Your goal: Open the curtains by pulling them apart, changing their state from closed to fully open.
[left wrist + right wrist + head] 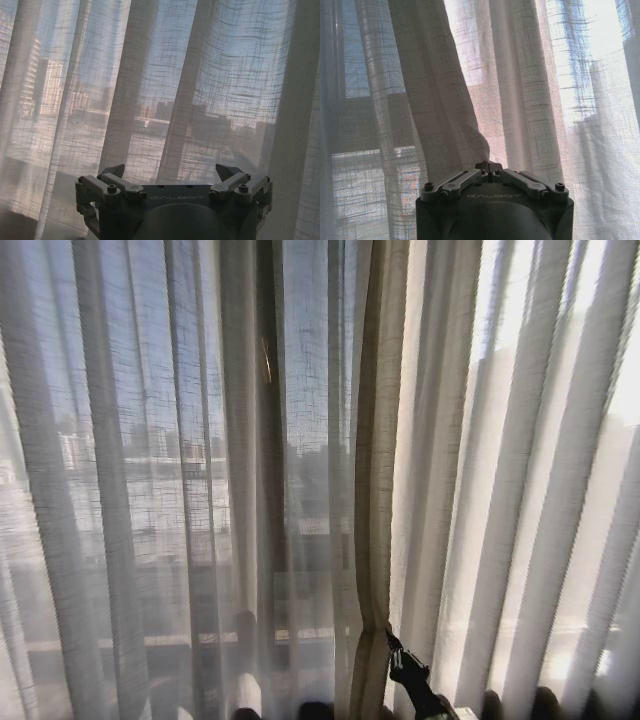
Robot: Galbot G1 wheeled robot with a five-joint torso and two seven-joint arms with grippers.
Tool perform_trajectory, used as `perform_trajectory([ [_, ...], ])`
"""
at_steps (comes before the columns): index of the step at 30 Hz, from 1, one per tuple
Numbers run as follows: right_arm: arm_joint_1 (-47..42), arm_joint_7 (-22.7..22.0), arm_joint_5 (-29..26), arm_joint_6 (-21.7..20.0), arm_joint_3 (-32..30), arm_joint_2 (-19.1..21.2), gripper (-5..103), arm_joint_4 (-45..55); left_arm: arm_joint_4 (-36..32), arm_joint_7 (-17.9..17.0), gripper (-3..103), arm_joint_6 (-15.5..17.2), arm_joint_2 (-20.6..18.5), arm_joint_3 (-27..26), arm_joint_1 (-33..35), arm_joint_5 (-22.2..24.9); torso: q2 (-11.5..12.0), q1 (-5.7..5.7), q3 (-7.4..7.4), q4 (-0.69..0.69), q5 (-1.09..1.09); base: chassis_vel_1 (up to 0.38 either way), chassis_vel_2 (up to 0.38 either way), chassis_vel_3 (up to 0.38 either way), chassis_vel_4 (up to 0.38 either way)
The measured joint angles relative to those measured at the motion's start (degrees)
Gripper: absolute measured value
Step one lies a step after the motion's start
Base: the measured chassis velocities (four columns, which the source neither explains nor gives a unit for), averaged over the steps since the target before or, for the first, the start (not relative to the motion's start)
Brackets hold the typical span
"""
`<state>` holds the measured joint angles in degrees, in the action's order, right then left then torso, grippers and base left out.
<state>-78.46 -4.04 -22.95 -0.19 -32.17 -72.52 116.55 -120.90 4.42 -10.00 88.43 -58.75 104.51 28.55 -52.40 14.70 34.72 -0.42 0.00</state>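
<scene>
The curtains hang closed across the whole head view: a sheer left panel and a brighter right panel. They meet at a thick beige hemmed edge. My right gripper reaches up from below and is shut on that hem near its lower part. The right wrist view has the same gripper pinching a bunched fold of curtain. My left gripper is open, with its fingers spread wide just short of the pleated curtain fabric and nothing between them.
A dark vertical window frame bar stands behind the left panel. City buildings show through the fabric. A low sill or railing runs behind the curtains near the bottom.
</scene>
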Motion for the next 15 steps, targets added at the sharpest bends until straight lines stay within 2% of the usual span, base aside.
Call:
perform_trajectory([
  [9,0.3,-0.1,-4.4,-0.1,-8.5,1.9,0,-1.1,-0.8,0.2,100,-0.1,-0.1,-0.1,0.2,0.6,0.0,0.00,0.00,0.02,0.00,0.000,0.000,0.000,0.000],
  [15,1.4,-0.2,-4.6,-0.1,-11.1,3.0,0,-3.3,-0.8,0.2,100,-0.2,-0.4,-0.4,0.4,1.0,0.0,0.00,0.00,0.02,0.00,0.000,0.000,0.000,0.000],
])
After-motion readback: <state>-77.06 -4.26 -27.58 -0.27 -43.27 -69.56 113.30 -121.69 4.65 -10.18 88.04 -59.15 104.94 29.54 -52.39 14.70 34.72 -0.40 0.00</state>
